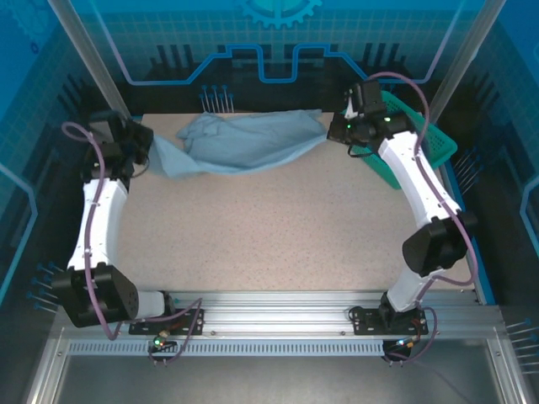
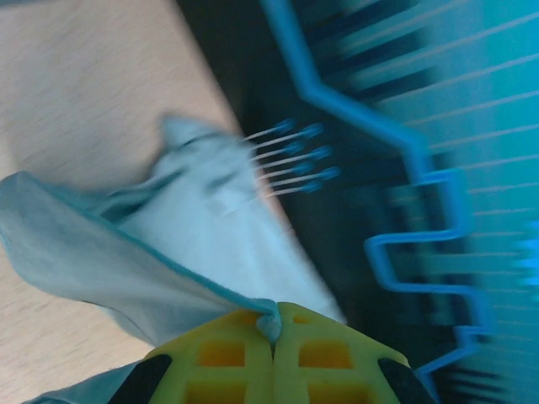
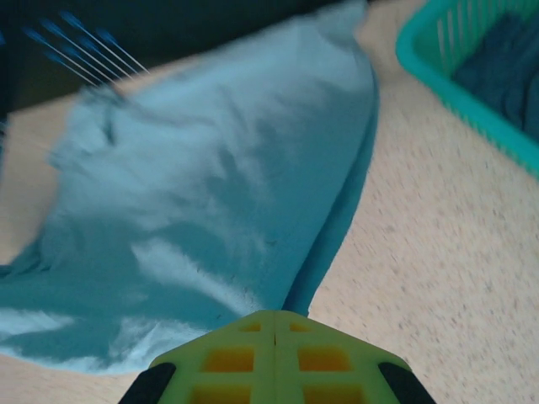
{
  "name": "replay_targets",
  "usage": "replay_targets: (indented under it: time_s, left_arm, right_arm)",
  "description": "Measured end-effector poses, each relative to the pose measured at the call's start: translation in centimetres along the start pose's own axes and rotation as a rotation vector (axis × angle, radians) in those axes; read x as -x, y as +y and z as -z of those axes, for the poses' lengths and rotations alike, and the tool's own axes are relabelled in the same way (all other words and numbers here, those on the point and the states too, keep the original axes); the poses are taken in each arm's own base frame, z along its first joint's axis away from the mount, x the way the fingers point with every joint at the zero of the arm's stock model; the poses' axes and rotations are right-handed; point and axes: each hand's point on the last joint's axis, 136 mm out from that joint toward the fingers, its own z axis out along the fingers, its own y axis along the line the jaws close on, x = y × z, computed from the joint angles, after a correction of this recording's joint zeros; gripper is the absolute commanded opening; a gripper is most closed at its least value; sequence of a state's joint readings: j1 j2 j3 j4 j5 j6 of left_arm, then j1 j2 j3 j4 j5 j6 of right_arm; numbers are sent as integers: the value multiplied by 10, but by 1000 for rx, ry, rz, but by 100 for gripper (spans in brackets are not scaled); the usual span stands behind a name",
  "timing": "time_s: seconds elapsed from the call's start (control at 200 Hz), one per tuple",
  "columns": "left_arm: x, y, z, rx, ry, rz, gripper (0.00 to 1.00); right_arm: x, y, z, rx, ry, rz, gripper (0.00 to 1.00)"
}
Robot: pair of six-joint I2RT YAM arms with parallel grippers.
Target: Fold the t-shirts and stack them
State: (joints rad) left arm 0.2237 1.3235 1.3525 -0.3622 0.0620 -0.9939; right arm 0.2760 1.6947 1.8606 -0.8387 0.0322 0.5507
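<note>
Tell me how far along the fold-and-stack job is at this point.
Nothing is folded or stacked yet. In hand: the pale t-shirt is held up over the far side of the table, the left gripper and right gripper each shut on an edge of it. Remaining: spreading and folding it, then the darker t-shirt, which sits in the basket.

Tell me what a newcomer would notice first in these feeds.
The pale t-shirt is held up over the far side of the table. The left gripper and right gripper are each shut on one end of it. A teal basket holding a darker t-shirt sits at far right.
</note>
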Motion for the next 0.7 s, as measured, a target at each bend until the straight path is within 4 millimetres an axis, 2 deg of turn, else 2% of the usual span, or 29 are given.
replay_targets:
  time_s: [0.09, 0.2, 0.345, 0.465, 0.52, 0.595, 0.655, 0.7]
  left_arm:
    - [25, -52, 38, -127, -92, -15, 0]
    - [47, -106, 104, -287, -198, -38, 0]
    - [64, -156, 187, -477, -320, -63, 0]
    - [77, -191, 242, -595, -404, -77, 0]
    - [83, -209, 263, -647, -435, -85, 0]
    - [91, -230, 283, -705, -465, -92, 0]
    - [98, -244, 287, -734, -478, -96, 0]
    - [101, -253, 281, -744, -472, -101, 0]
  right_arm:
    - [19, 17, 35, 68, -91, 6, 0]
    - [33, 37, 88, 153, -199, 23, 0]
    - [40, 58, 167, 268, -345, 51, 0]
    - [46, 66, 235, 347, -471, 65, 0]
    - [51, 72, 262, 383, -524, 70, 0]
    - [58, 78, 286, 420, -573, 72, 0]
    - [64, 84, 294, 443, -588, 70, 0]
    - [69, 89, 292, 456, -584, 68, 0]
